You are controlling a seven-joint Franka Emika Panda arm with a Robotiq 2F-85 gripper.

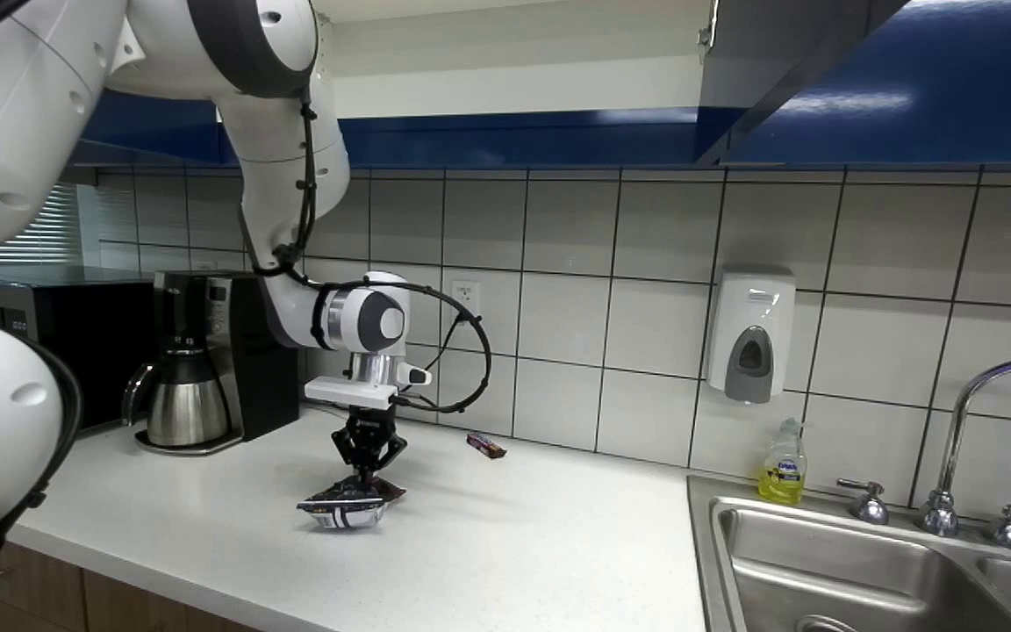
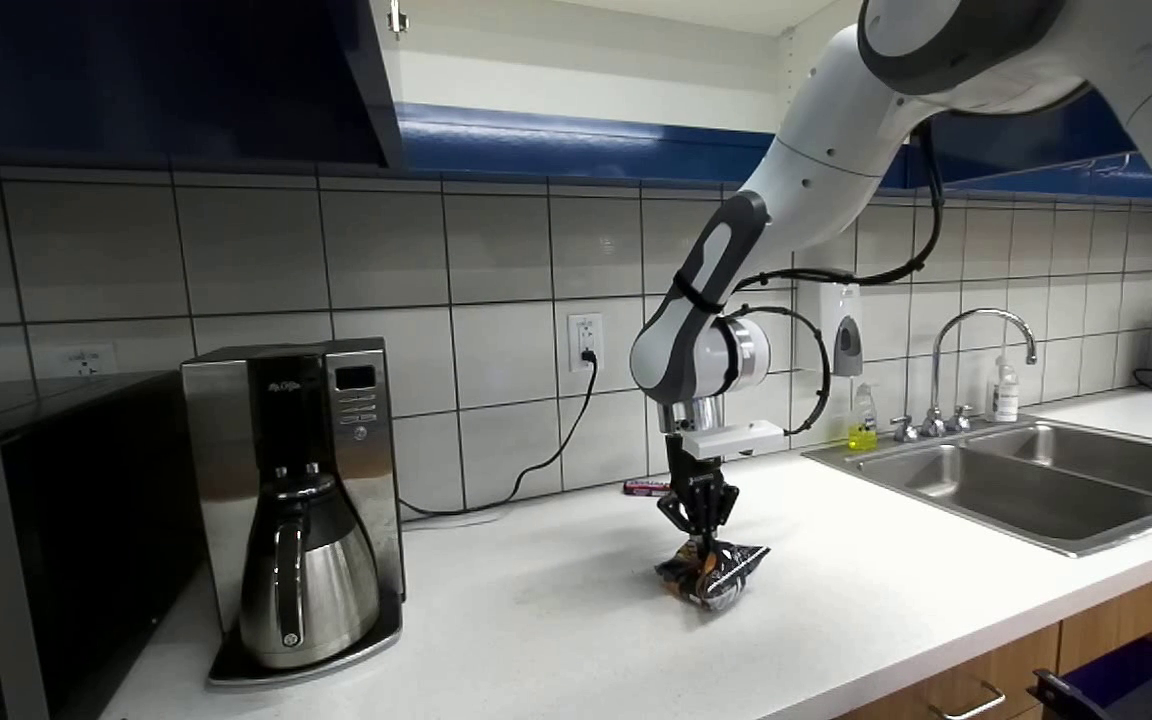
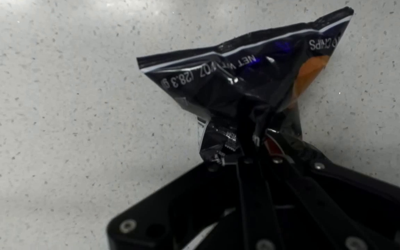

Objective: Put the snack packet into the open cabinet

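The snack packet, a crinkly dark foil bag with white lettering and an orange patch, is pinched at its middle. It shows in both exterior views [image 1: 349, 513] [image 2: 726, 575] and in the wrist view [image 3: 234, 69]. My gripper [image 1: 367, 478] [image 2: 703, 540] [image 3: 255, 139] points down and is shut on the packet; the fingertips are partly hidden in its folds. The packet is at or just above the white counter; I cannot tell if it touches. The open cabinet, with white interior and blue lower edge, is high above on the wall in both exterior views [image 1: 514, 83] [image 2: 586, 65].
A coffee maker [image 2: 296, 510] and a microwave [image 2: 56, 520] stand on the counter [image 1: 558, 544]. A small wrapped bar [image 1: 485, 445] lies by the tiled wall. A sink [image 1: 839, 562], a dish soap bottle [image 1: 784, 465] and a wall dispenser [image 1: 751, 333] are at the far side.
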